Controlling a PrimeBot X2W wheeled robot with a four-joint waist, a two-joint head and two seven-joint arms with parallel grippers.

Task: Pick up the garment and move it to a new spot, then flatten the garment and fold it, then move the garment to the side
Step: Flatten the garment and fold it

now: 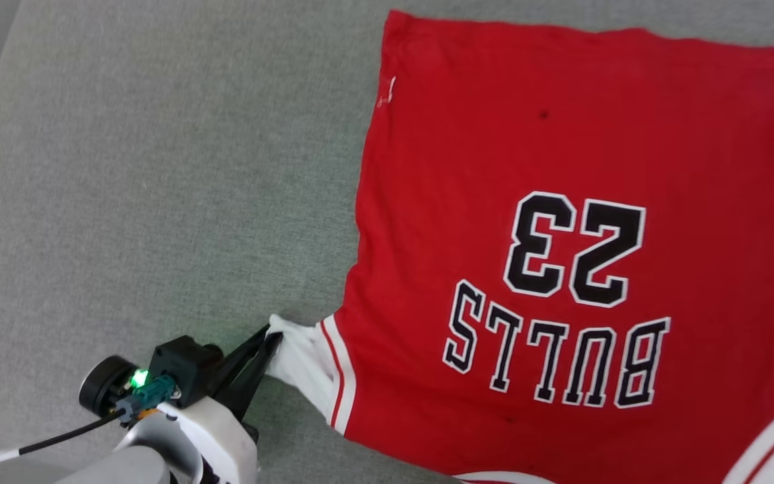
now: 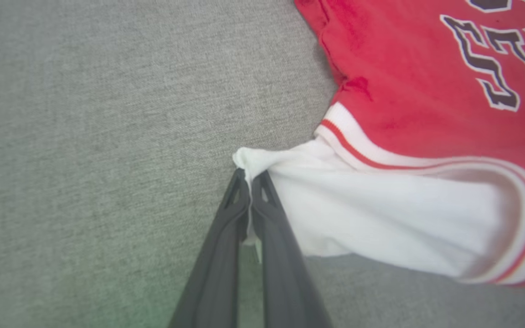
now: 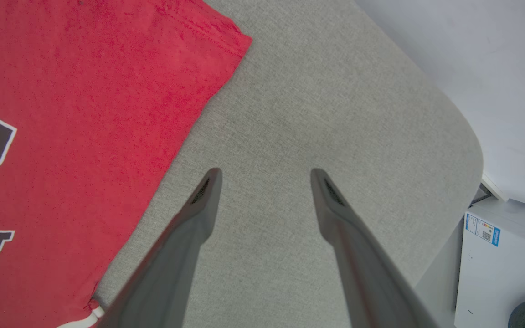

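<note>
Obs.: the garment [image 1: 562, 235] lies spread on the grey cushion [image 1: 158, 202], print side up. The lettering reads upside-down in the head view, so the collar end is toward you and the hem is at the far end.

Left gripper [image 1: 271, 343]: fingers pressed together, pinching the outer tip of the white sleeve [image 1: 303, 366]. The cloth is bunched into a small peak at the fingertips.

Key relation: from the pinch, the sleeve runs toward the robot's right and joins the red body at the striped trim. The sleeve's long axis runs roughly crosswise to the fingers. Judgement: a pull along that axis, away from the body, would draw the sleeve flat. A sideways pull would more likely twist it.

Right gripper [image 3: 265, 175]: fingers spread wide, holding nothing, over bare cushion just beside the garment's side edge [image 3: 84, 114]. It is the nearer arm for the other sleeve (you can see a sliver of white trim at that view's bottom left).

View differences:
- The left wrist view shows the left gripper [image 2: 249, 175] biting only the very edge of the sleeve [image 2: 358, 214], which sags open. The head view shows little more than contact.
- The head view gives the overall lie of the garment.
- The right wrist view adds the cushion's rounded edge and a white box [image 3: 495, 259] beyond it.
</note>
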